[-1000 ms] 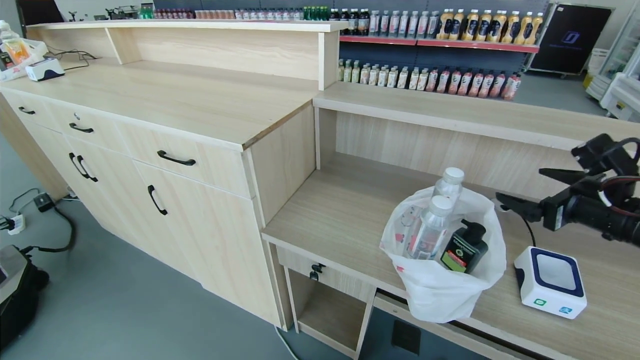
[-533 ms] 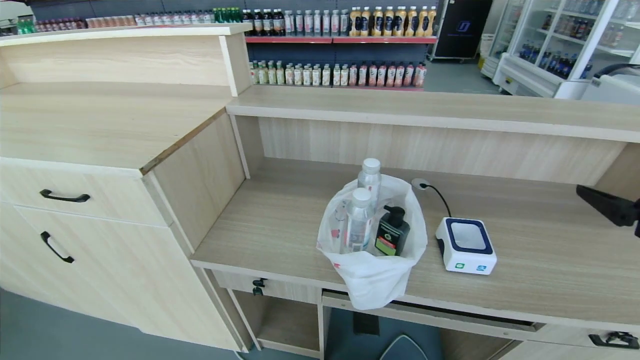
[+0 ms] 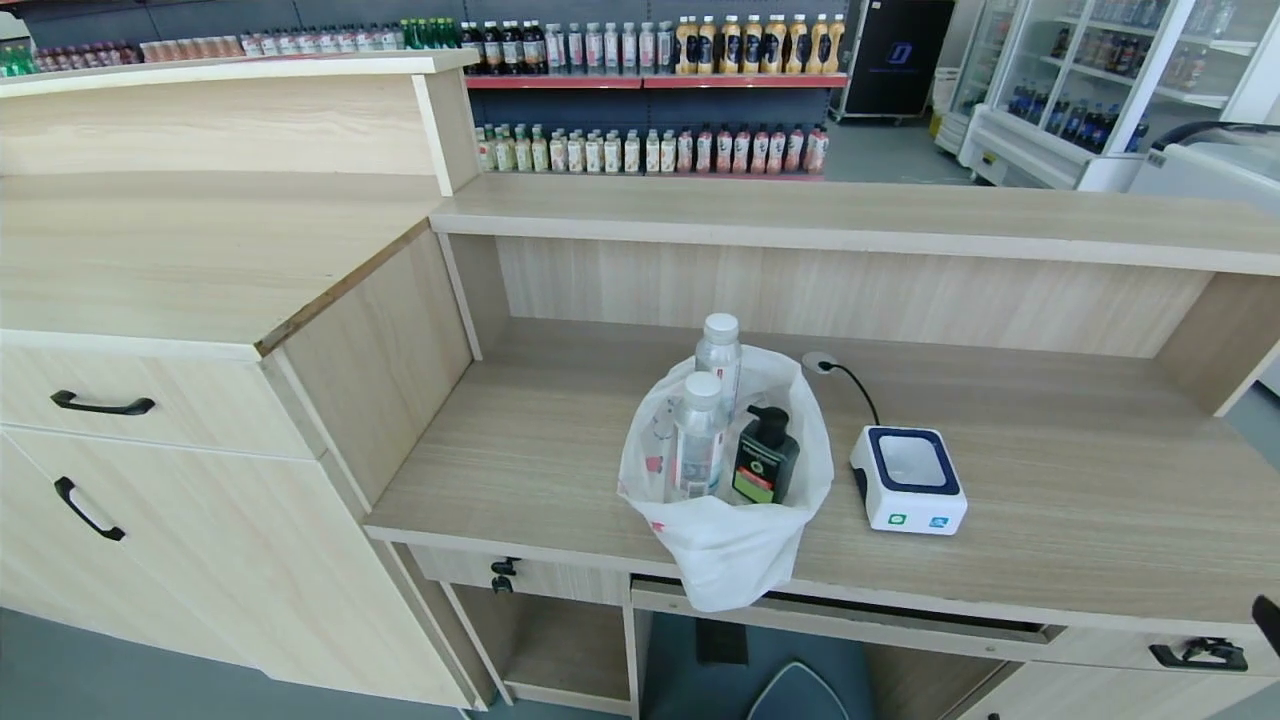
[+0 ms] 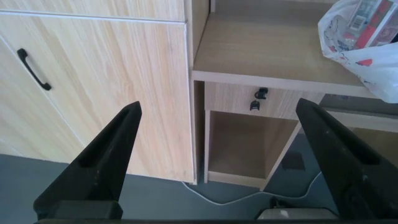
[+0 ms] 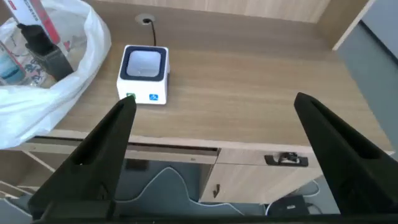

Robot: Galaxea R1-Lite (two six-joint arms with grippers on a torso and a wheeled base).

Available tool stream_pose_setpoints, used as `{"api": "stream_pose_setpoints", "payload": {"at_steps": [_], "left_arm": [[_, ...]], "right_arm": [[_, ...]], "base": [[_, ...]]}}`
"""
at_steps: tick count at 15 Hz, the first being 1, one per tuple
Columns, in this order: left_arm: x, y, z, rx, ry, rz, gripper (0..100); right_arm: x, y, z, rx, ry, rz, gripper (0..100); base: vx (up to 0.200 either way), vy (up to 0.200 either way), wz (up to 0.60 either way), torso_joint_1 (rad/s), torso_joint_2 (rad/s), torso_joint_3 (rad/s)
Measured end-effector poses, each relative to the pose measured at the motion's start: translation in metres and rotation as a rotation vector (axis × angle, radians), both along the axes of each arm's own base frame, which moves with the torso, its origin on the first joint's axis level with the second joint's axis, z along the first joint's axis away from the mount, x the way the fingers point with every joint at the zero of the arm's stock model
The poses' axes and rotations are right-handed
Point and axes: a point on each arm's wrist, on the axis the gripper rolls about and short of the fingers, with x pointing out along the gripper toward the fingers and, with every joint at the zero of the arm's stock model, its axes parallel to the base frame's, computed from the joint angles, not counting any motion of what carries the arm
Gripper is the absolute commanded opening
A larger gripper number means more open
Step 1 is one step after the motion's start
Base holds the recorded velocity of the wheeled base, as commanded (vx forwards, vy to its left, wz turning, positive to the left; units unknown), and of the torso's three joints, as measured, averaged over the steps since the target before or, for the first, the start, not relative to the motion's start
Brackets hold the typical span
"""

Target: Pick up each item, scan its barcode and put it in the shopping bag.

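A white shopping bag (image 3: 735,545) stands upright on the low counter (image 3: 1050,480). It holds two clear bottles (image 3: 697,440) with white caps and a black pump bottle (image 3: 765,460). A white scanner (image 3: 908,480) with a blue-framed window sits just right of the bag. My right gripper (image 5: 214,162) is open and empty, hanging in front of the counter's edge, with the scanner (image 5: 144,74) and bag (image 5: 50,87) beyond it. My left gripper (image 4: 217,168) is open and empty, low before the cabinet front, and the bag (image 4: 367,43) sits up on the counter beyond its finger.
A black cable (image 3: 858,385) runs from the scanner to a hole in the counter. A taller cabinet (image 3: 200,250) flanks the counter on the left, and a raised ledge (image 3: 850,215) runs behind it. A drawer handle (image 3: 1198,655) sits under the front edge.
The head view has swung round and now centres the bag. My right gripper has drawn back from above the scanner and bag to the counter's front right edge.
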Motion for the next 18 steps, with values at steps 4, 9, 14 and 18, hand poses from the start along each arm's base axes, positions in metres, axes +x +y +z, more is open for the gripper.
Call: {"api": "stream_pose_setpoints", "payload": {"at_steps": [4,9,14,18], "left_arm": [[0.0,0.0,0.0,0.0,0.0,0.0,100],[0.0,0.0,0.0,0.0,0.0,0.0,100],[0.0,0.0,0.0,0.0,0.0,0.0,100],[0.0,0.0,0.0,0.0,0.0,0.0,100]], "right_arm": [[-0.032,0.004,-0.04,0.049,0.032,0.01,100],[-0.051,0.005,-0.057,0.071,-0.045,0.1,100],[-0.057,0.005,-0.064,0.122,-0.068,0.116,100],[-0.058,0.005,-0.066,0.156,-0.056,0.11,100]], "base": [[0.0,0.0,0.0,0.0,0.0,0.0],[0.0,0.0,0.0,0.0,0.0,0.0],[0.0,0.0,0.0,0.0,0.0,0.0],[0.0,0.0,0.0,0.0,0.0,0.0]]}}
